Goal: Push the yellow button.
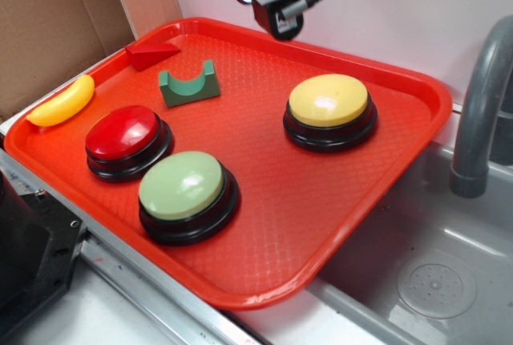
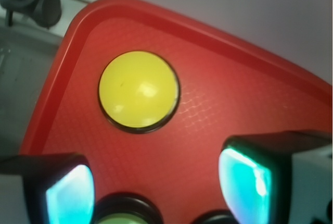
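Red tray [image 1: 385, 225] occupies the work area beside a grey sink [image 1: 449, 281], against a pale wall. The yellow button [image 1: 329, 100] sits on the tray's right half, well apart from the red button [image 1: 122, 131] and the pale green button [image 1: 181, 184]. The end effector [image 1: 276, 18] hangs high over the tray's far edge, clear of the dome; the wrist view shows its fingers [image 2: 244, 179] spread wide, holding nothing. Judged status: no contact made; alignment, descent and the press all remain
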Motion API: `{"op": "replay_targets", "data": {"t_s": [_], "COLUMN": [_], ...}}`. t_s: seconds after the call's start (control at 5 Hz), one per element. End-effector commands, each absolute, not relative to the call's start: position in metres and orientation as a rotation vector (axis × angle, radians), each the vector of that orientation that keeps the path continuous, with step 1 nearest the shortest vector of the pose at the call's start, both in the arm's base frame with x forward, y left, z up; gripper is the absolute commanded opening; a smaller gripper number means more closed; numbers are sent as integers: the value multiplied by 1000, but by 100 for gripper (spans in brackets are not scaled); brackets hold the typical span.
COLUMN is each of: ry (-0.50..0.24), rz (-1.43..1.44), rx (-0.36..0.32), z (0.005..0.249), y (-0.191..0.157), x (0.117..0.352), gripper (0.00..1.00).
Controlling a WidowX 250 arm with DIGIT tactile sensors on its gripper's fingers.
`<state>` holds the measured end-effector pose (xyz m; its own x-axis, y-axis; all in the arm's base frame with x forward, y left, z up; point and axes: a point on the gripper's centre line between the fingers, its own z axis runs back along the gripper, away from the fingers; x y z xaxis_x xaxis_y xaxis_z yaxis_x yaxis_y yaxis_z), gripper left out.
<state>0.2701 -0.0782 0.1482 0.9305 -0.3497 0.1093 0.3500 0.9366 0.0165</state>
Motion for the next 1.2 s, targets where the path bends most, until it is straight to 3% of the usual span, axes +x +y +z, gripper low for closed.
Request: {"op": "replay_targets", "data": {"t_s": [0.0,0.2,0.6,1.0], "ry": [-116,-91,-36,-53], "rz": [-357,-382,-385,-365], "rx": [-9,2,6,31], "z": [133,102,63,69], "y": [-97,-111,-105,-102], "x": [281,296,300,294], "gripper": [100,100,100,100]}}
